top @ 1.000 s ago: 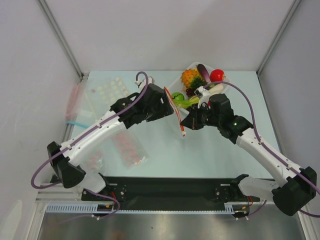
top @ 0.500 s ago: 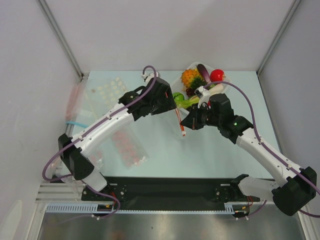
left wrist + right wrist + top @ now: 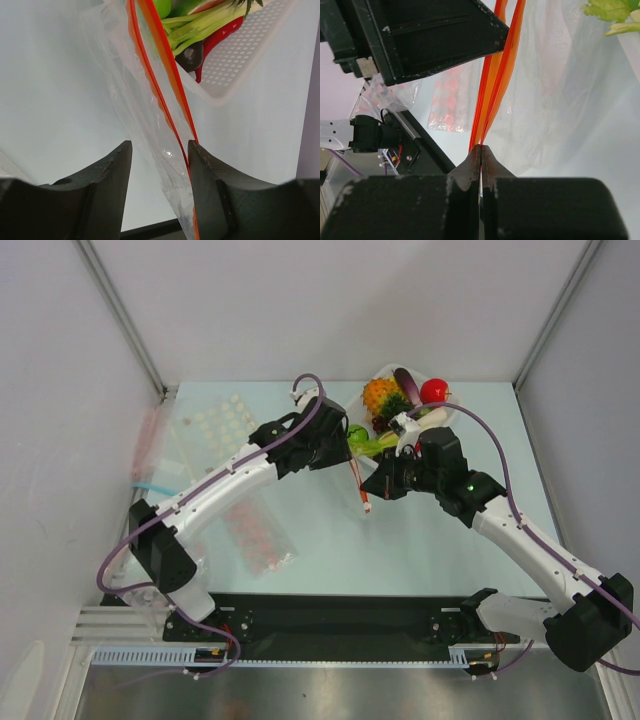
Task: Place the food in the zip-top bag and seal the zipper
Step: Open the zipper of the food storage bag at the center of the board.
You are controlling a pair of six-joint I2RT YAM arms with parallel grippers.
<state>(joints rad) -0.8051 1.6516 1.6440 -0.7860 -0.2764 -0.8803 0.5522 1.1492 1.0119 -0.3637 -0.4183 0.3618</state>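
Observation:
The zip-top bag (image 3: 140, 115) hangs on edge between the two arms, its orange-red zipper (image 3: 358, 480) running toward the near side. My right gripper (image 3: 481, 148) is shut on the zipper's (image 3: 492, 90) near end. My left gripper (image 3: 159, 150) is open and straddles the bag: the zipper (image 3: 165, 85) lies against the right finger, and a gap shows on the left side. The food sits in a white basket (image 3: 445, 415) just beyond: orange pineapple (image 3: 379, 395), red fruit (image 3: 434, 390), green fruit (image 3: 355, 432).
The basket (image 3: 240, 55) also holds a red chili (image 3: 220, 37), green stalks and a dark vegetable (image 3: 190, 56). A sheet of white dots (image 3: 215, 420) and a packet of pink-red dots (image 3: 255, 535) lie at the left. Enclosure walls stand on three sides.
My left arm has reached further right, up to the bag, and its jaws have narrowed around it. The right arm holds still on the zipper.

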